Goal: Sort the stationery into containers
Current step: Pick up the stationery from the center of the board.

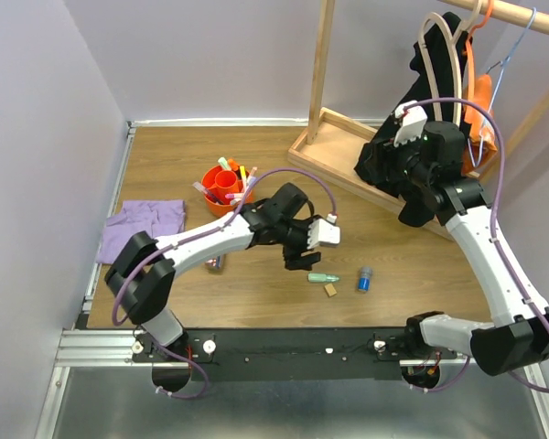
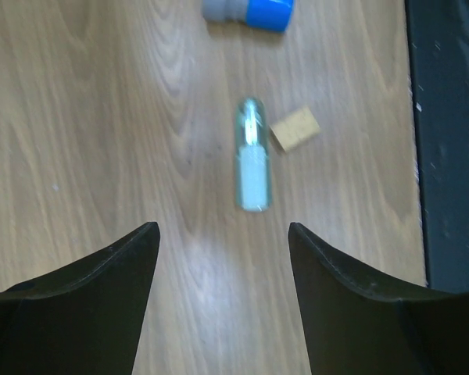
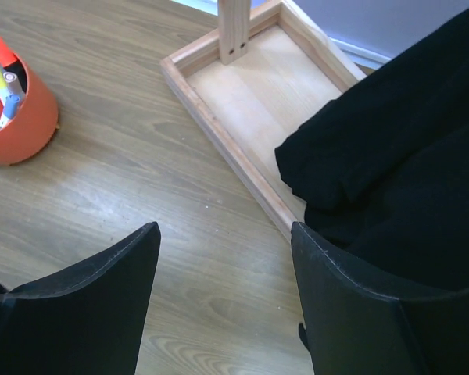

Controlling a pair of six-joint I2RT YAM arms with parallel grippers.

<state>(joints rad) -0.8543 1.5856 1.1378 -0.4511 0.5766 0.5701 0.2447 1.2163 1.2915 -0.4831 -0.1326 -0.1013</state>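
The round orange tub (image 1: pixel 222 189) stands at the back left of the table with several pens and markers upright in it. Its side also shows in the right wrist view (image 3: pixel 19 121). A pale green-clear tube (image 1: pixel 325 277), a tan eraser (image 1: pixel 330 291) and a blue cylinder (image 1: pixel 364 279) lie on the wood near the front. My left gripper (image 1: pixel 300 259) is open and empty, above the table near the tube (image 2: pixel 252 160). The eraser (image 2: pixel 295 129) and the blue cylinder (image 2: pixel 254 9) lie beyond it. My right gripper (image 3: pixel 225 234) is open and empty, held high by the rack.
A wooden rack base (image 1: pixel 348 146) with an upright post stands at the back right, with black clothing (image 1: pixel 412 155) hanging over it. A folded purple cloth (image 1: pixel 145 227) lies at the left. A small dark item (image 1: pixel 215 262) lies under my left arm.
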